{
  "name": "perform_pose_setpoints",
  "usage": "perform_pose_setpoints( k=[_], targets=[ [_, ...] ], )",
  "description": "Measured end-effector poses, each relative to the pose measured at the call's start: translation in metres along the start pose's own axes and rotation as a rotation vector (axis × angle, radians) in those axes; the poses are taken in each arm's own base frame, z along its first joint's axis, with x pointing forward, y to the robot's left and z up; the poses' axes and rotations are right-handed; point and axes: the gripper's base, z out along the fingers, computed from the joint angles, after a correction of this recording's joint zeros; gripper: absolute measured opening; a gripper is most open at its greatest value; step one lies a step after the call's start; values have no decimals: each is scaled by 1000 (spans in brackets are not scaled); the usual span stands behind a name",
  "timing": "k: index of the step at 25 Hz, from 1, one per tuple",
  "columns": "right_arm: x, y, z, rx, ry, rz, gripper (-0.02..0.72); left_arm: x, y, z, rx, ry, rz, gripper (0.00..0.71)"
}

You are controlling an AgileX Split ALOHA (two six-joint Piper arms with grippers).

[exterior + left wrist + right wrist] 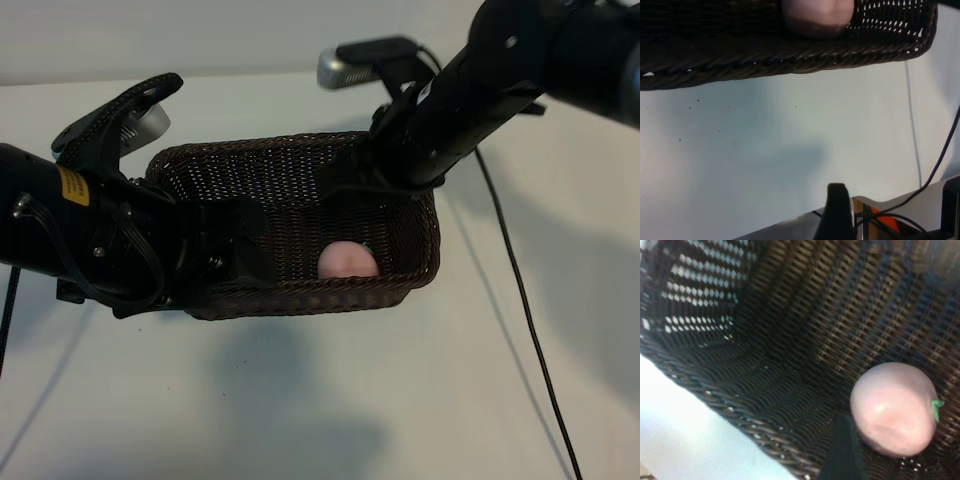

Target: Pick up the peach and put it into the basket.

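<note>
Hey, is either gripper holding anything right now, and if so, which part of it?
Nothing is held. The peach lies loose in the basket, under the right gripper.

1. The basket (290,175) stands on the tabletop (330,400), about midway between the two arms.
2. The peach (348,262) lies inside the basket, against its near wall, towards the right end.
3. The left hand (235,262) sits at the basket's near left corner.
4. The right hand (375,165) reaches into the basket from behind, above the peach.
5. A cable (525,320) runs across the tabletop, right of the basket.
</note>
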Motion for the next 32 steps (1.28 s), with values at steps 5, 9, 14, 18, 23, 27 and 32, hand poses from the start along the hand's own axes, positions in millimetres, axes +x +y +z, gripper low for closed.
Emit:
perform_pose_setpoints(
  k=[5, 9, 14, 18, 23, 27, 32],
  targets=[
    [1, 2, -33, 24, -24, 4, 543, 0, 0, 0, 0, 0, 2, 566],
    [4, 4, -57, 61, -35, 7, 545, 0, 0, 0, 0, 0, 2, 566],
    [14, 10, -87, 98, -24, 19, 545, 0, 0, 0, 0, 0, 2, 566],
    [22, 17, -111, 99, -35, 43, 547, 0, 0, 0, 0, 0, 2, 566],
    [34, 31, -132, 90, -24, 35, 547, 0, 0, 0, 0, 0, 2, 566],
    [46, 56, -134, 84, 6, -28, 547, 0, 0, 0, 0, 0, 2, 566],
    [54, 72, -129, 124, 30, -50, 547, 0, 0, 0, 0, 0, 2, 566]
  ],
)
